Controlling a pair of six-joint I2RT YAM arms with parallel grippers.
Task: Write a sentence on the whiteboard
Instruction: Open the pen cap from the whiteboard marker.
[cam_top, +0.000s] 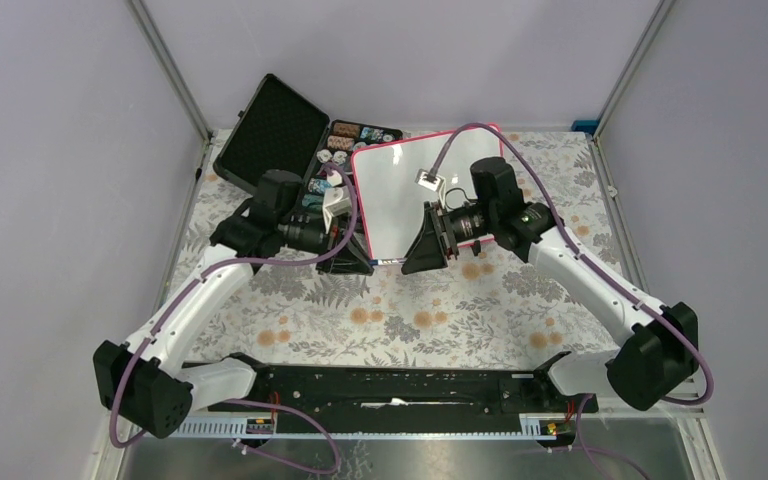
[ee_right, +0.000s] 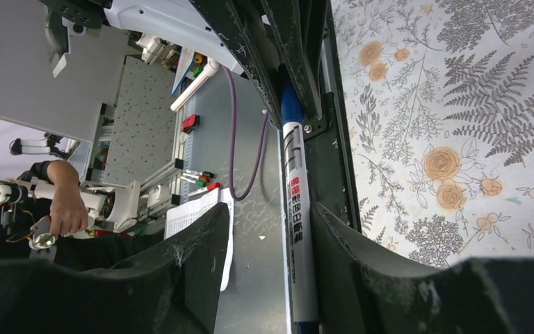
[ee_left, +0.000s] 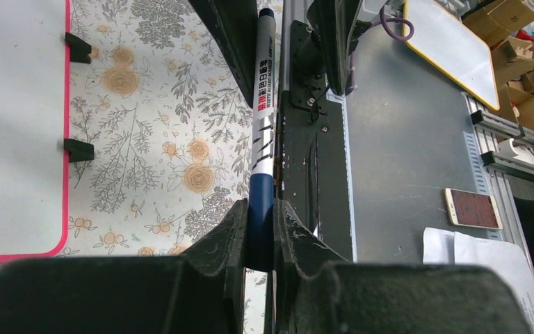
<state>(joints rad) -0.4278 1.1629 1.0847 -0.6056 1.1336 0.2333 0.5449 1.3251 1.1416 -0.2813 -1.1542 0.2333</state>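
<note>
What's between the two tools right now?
A marker, clamped in the left tool and reaching into the open right tool; both wrist views show it.

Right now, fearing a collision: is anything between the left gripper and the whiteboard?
Nothing visible. Only floral cloth lies between the left gripper, shut on the marker, and the whiteboard. The right gripper flanks the marker's far end, off that path.

Whiteboard [cam_top: 397, 195] [ee_left: 14, 125]: rectangular, glossy white face, rounded pink-red frame. It lies flat and slightly skewed on the floral cloth [cam_top: 410, 320], at the far middle. Two small black feet [ee_left: 78, 148] stick out from one edge.
</note>
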